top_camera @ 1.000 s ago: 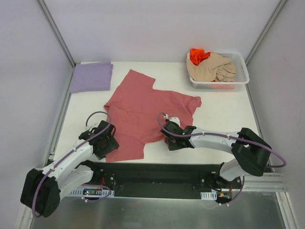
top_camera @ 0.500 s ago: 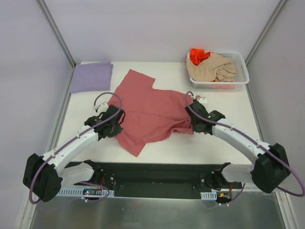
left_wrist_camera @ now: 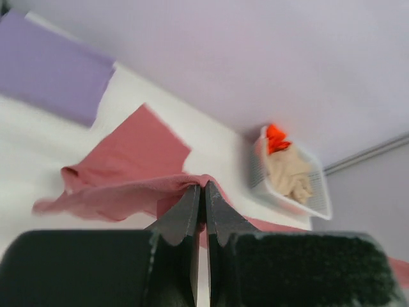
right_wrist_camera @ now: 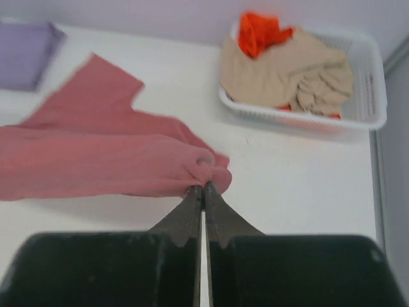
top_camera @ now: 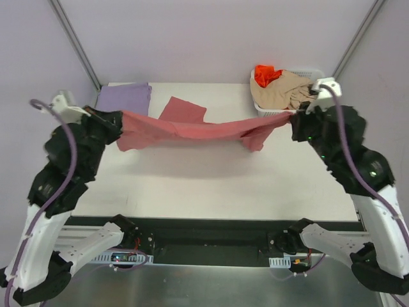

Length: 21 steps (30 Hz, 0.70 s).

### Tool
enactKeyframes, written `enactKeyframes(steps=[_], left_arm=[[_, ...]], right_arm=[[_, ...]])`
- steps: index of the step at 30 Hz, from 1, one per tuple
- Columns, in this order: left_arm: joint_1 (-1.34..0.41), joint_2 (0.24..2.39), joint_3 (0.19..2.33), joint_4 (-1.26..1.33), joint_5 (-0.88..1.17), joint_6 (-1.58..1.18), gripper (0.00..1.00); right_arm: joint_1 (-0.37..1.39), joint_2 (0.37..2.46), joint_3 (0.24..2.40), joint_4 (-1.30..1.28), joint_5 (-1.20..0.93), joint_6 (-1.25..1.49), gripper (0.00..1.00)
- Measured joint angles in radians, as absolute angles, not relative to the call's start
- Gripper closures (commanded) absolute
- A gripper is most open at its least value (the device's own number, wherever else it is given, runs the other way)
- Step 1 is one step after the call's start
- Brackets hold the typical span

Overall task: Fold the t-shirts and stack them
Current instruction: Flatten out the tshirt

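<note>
The rose-red t-shirt [top_camera: 192, 130] hangs stretched in the air between both arms, with one sleeve [top_camera: 182, 110] trailing on the white table [top_camera: 211, 179]. My left gripper [top_camera: 120, 121] is shut on its left end [left_wrist_camera: 185, 184], high over the table's left side. My right gripper [top_camera: 293, 118] is shut on its right end [right_wrist_camera: 208, 169], beside the basket. The lavender t-shirt [top_camera: 123, 96] lies folded at the back left corner. Beige [top_camera: 284, 91] and orange [top_camera: 266, 73] t-shirts are bunched in the basket.
The white mesh basket [top_camera: 323, 105] stands at the back right corner, close to my right wrist. Grey walls and metal posts [top_camera: 75, 43] close in the sides and back. A black rail [top_camera: 211, 233] runs along the near edge between the arm bases.
Both grippers closed on the rose-red t-shirt at the table, then rose and swung apart, lifting and stretching it into a taut band above the table.
</note>
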State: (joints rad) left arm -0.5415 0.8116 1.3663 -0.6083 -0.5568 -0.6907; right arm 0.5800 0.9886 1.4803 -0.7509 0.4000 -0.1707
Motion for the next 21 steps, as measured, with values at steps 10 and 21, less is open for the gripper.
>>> enactKeyframes(steps=[10,21], left_arm=[[-0.542,0.876,1.936,-0.528,-0.321,-0.437,1.00],[-0.492,1.293,2.212,-0.392,-0.533,-0.166,1.00]], right_arm=[[0.580,1.018,2.135,-0.853,0.072,-0.277,1.00],[0.513,1.295,2.214,-0.728,0.276,-0.447,1.00]])
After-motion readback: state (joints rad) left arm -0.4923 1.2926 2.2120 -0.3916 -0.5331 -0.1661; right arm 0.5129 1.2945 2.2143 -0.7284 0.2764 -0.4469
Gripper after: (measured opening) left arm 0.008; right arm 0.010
